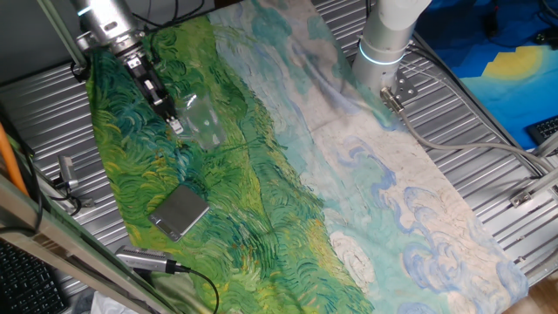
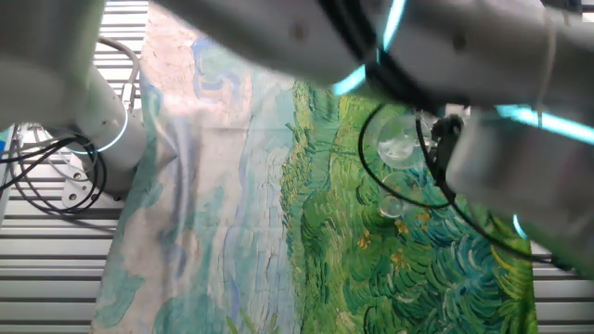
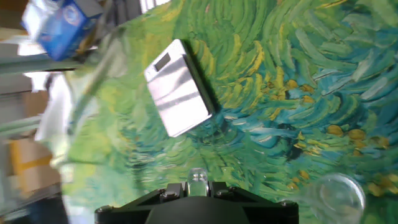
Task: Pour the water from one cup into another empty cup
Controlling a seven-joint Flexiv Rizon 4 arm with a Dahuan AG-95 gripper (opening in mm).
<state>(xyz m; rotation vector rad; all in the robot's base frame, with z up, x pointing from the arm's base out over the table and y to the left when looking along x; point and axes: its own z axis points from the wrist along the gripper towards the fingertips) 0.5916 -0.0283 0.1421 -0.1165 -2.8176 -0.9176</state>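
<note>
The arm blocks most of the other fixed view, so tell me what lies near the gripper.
Observer: A grey block lies flat on the cloth, nearer the table edge than the gripper.
Operator: Report what the gripper holds.
Observer: In the hand view, clear glass sits between the jaws; it looks shut on a cup.
Operator: Place the second cup against that block.
Observer: The hand view shows the second cup upright on the cloth, well apart from the block.
</note>
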